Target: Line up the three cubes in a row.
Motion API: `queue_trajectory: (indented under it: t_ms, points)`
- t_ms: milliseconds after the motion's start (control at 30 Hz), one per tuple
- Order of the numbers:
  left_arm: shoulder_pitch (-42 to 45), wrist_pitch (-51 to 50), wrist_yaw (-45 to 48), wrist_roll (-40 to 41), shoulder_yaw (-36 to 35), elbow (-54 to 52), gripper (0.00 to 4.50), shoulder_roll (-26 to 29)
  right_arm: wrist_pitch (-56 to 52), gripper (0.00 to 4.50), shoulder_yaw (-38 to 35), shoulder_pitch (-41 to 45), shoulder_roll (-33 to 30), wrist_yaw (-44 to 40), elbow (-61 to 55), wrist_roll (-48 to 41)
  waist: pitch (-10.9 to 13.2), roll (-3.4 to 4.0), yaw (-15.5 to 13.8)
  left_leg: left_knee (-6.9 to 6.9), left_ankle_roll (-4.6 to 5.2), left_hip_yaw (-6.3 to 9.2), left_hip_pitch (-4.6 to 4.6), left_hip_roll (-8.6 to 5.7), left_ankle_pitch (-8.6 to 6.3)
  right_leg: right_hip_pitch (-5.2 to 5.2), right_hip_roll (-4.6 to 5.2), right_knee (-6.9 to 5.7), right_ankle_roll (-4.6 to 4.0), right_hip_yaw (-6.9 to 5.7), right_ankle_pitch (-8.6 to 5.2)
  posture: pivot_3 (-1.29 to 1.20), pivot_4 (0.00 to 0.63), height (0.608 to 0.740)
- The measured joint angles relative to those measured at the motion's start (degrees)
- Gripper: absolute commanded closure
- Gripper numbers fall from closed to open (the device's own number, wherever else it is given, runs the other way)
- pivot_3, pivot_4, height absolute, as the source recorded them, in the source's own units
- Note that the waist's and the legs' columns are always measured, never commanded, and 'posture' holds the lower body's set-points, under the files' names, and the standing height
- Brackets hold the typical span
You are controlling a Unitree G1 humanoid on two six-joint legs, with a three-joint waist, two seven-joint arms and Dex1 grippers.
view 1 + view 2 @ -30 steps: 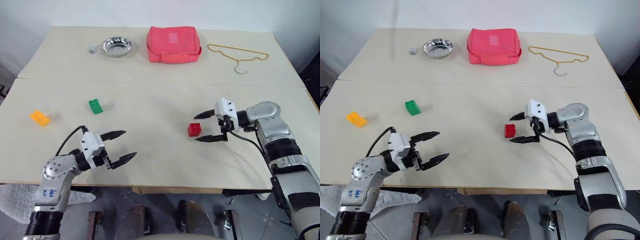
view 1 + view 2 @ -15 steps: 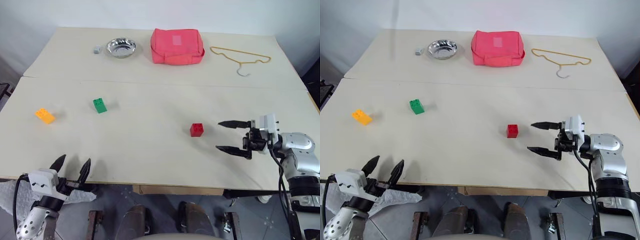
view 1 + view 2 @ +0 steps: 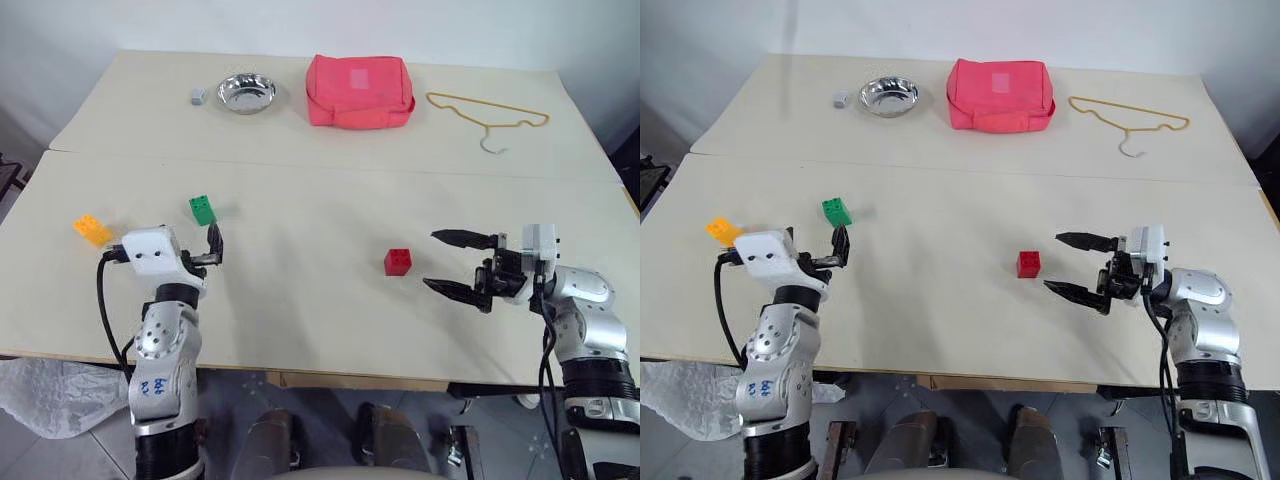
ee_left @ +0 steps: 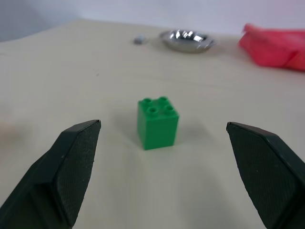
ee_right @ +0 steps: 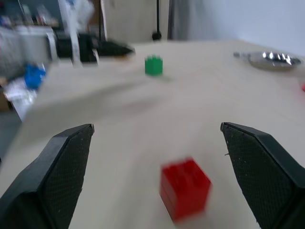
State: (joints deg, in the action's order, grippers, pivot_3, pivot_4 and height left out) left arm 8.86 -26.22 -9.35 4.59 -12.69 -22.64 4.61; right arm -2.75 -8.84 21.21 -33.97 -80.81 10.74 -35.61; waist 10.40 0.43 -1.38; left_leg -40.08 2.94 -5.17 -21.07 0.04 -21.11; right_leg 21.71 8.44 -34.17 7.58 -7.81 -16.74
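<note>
Left gripper (image 4: 162,138): I see its black, cross-hatched fingers spread wide, holding nothing.
Green brick (image 4: 157,122): glossy studded plastic cube, on the table just ahead of those fingers, centred between them, untouched.
Right gripper (image 5: 157,148): fingers wide apart, empty.
Red brick (image 5: 185,193): studded cube, between and just beyond these fingertips, not touching.
Orange-yellow brick (image 3: 92,229): oblong studded piece, off to the left gripper's outer side.
Table (image 3: 300,290): smooth, matte, cream.

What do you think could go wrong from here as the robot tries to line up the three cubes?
The open left end effector points at the green cube; closing off-center could knock it aside. The orange-yellow cube sits beside that arm and might get brushed. The open right end effector faces the red cube and could push it instead of gripping.
</note>
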Motion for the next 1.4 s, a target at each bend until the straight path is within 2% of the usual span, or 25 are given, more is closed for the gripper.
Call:
queue_trajectory:
  t_ms: [100, 267, 433, 533, 667, 800, 1033, 1133, 1233, 1300, 1400]
  points:
    - [5.5, -4.0, -2.1, -0.9, 0.2, 3.8, 0.0, -0.1, -1.7, 0.04, 1.4, 1.6, 1.5, 0.6, -4.1, -0.5, 0.0, -0.01, -0.2, -0.03, 0.01, 0.03, 0.0, -0.03, 0.01, -0.02, 0.0, 0.01, 0.05, 0.02, 0.03, 0.0, 0.15, 0.74]
    - [13.3, -4.8, -3.9, -1.8, 0.2, 13.5, 0.0, -0.7, -0.6, 0.04, 1.8, 2.6, 2.8, 1.3, -2.7, 0.9, 0.0, -0.02, -0.4, 0.02, 0.03, 0.09, -0.1, -0.18, 0.01, -0.02, 0.04, 0.1, 0.1, -0.01, 0.05, 0.0, 0.15, 0.74]
    - [15.6, -3.0, -4.3, -2.5, 0.4, 19.5, 0.0, -0.7, 0.6, 0.04, 1.7, 2.6, 2.8, 1.4, -1.4, 1.9, 0.0, -0.02, -0.1, 0.07, 0.03, 0.09, -0.1, -0.17, 0.01, -0.02, 0.02, 0.15, 0.11, -0.07, 0.06, 0.0, 0.15, 0.74]
    - [15.7, -1.7, -5.3, -3.1, 0.4, 22.1, 0.6, -0.7, 1.3, 0.0, 1.7, 2.3, 2.8, 1.4, -1.4, 2.3, 0.0, -0.04, -0.1, 0.05, 0.04, 0.08, -0.1, -0.16, 0.02, -0.02, 0.01, 0.16, 0.14, -0.07, 0.07, 0.0, 0.15, 0.74]
    - [15.7, 0.7, -5.7, -3.9, 0.5, 23.4, 1.8, -0.6, 1.5, 0.0, 1.6, 1.6, 2.8, 1.7, -1.4, 2.4, 0.0, -0.03, -0.1, 0.04, 0.04, 0.06, -0.09, -0.15, 0.02, -0.02, 0.02, 0.16, 0.16, -0.05, 0.08, 0.0, 0.15, 0.74]
    - [15.6, 6.2, -3.6, -4.4, 1.4, 26.1, 3.05, 2.0, 1.6, 0.0, 1.6, -0.3, 2.8, 2.4, -1.4, 2.4, 0.0, -0.03, -0.2, 0.04, 0.04, 0.06, -0.09, -0.17, 0.02, -0.02, 0.03, 0.16, 0.16, -0.03, 0.08, 0.0, 0.15, 0.74]
    - [15.6, 12.6, 1.2, -0.8, -0.3, 30.2, 3.06, 2.9, 1.5, 0.0, 1.0, -2.6, 2.6, 3.6, -1.8, 2.4, 0.0, -0.03, -0.1, 0.03, 0.04, 0.06, -0.1, -0.16, 0.02, -0.02, 0.03, 0.15, 0.17, -0.05, 0.09, 0.0, 0.15, 0.74]
    - [14.1, 16.0, 12.9, 5.7, -0.4, 29.3, 3.06, 5.5, 1.5, 0.0, 0.0, -4.3, 1.9, 4.2, -2.9, 2.4, 0.0, -0.03, 0.0, 0.04, 0.04, 0.05, -0.09, -0.16, 0.01, -0.01, 0.04, 0.16, 0.17, -0.04, 0.09, 0.0, 0.15, 0.74]
    - [11.5, 16.1, 35.9, 17.0, -0.3, 25.6, 3.06, 15.6, 1.4, 0.0, -2.4, -7.0, -0.4, 4.7, -4.2, 2.3, 0.0, -0.04, 0.2, 0.06, 0.02, -0.03, -0.17, -0.09, 0.01, 0.16, 0.0, 0.13, 0.16, -0.03, 0.08, 0.0, 0.15, 0.74]
    - [13.3, 11.9, 51.2, 23.4, -0.4, 25.3, 3.06, 26.2, 0.6, 0.0, -4.7, -9.0, -2.8, 5.1, -4.8, 2.0, 0.0, -0.03, 0.2, 0.02, 0.02, -0.11, -0.15, -0.09, 0.02, 0.17, -0.04, 0.1, 0.16, 0.0, 0.08, 0.0, 0.15, 0.74]
    - [19.6, 9.5, 66.9, 25.2, 2.1, 29.0, 3.06, 35.0, -0.1, 0.0, -7.2, -10.5, -4.7, 5.4, -5.8, 1.1, 0.0, 0.02, -0.1, 0.0, 0.06, -0.12, 0.0, -0.16, 0.04, -0.02, -0.04, 0.12, 0.2, 0.05, 0.09, 0.0, 0.15, 0.74]
